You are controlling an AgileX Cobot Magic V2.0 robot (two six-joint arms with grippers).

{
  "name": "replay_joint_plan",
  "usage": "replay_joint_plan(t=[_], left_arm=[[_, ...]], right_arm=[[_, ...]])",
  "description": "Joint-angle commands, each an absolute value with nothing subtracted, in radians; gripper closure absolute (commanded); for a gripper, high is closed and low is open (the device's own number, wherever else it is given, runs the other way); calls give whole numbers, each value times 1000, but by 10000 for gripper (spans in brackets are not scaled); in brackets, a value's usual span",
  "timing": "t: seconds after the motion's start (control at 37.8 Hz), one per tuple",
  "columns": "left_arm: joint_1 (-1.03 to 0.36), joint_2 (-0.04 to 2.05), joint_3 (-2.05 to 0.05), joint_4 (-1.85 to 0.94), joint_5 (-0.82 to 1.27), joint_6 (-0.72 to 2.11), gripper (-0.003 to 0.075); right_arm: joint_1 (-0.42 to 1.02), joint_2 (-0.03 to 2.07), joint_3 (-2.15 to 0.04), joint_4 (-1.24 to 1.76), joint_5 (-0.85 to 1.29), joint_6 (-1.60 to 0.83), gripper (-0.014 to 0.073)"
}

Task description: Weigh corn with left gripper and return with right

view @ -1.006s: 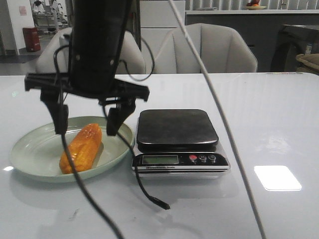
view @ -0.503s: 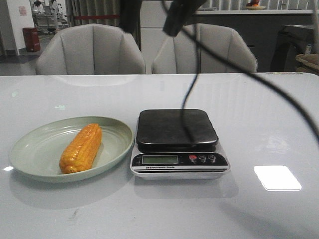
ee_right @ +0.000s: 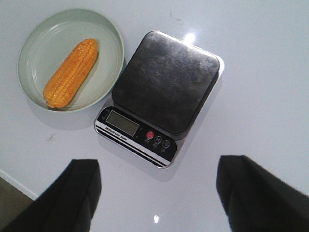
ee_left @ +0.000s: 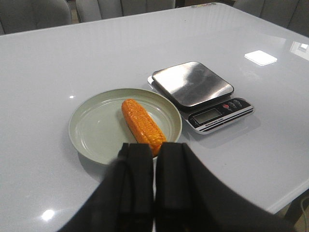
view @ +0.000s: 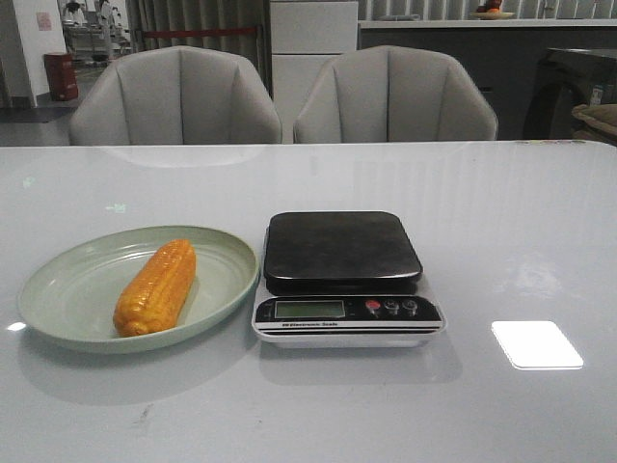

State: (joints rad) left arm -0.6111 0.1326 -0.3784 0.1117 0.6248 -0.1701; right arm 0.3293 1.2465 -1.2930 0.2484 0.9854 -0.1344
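While the corn (view: 155, 287) lies lengthwise in the plate (view: 67, 289) just left of the scale (view: 343, 275), the left gripper (ee_left: 153, 164), fingers together, hangs nearer than the wide-open right gripper (ee_right: 159, 193)

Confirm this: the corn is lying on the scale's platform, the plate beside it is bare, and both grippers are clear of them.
Not quite. The front view shows the corn lying in the plate; the scale platform is bare. Both the left gripper and right gripper are indeed clear.
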Motion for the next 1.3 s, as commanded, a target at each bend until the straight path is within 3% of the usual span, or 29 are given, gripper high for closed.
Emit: replay_joint_plan(t=[0.0,0.42,0.64,0.85,0.93,0.98,1.03,1.14,1.27], left_arm=[[-608,143,-403,115,550,-173,607],[-608,143,-403,115,548,-173,607],[-608,143,-403,115,548,-173,607],[-608,143,-403,115,548,-173,607],[-608,143,-403,115,548,-173,607],[-608,143,-403,115,548,-173,607],[-608,143,-403,115,548,-173,607],[-608,143,-403,115,548,-173,607],[-608,143,-403,115,548,-173,607]], right_arm=[[317,1042,-1178,272,836,-171,4],[317,320,-569,272,400,-186,4],[317,264,-351,274,132,-186,4],[317,264,-301,274,133,-186,6],[317,264,-301,274,133,-186,114],[317,264,-301,274,139,-186,273],[317,264,-301,274,148,-186,493],[317,265,-301,277,149,-185,389],[317,265,-301,277,150,-185,380]])
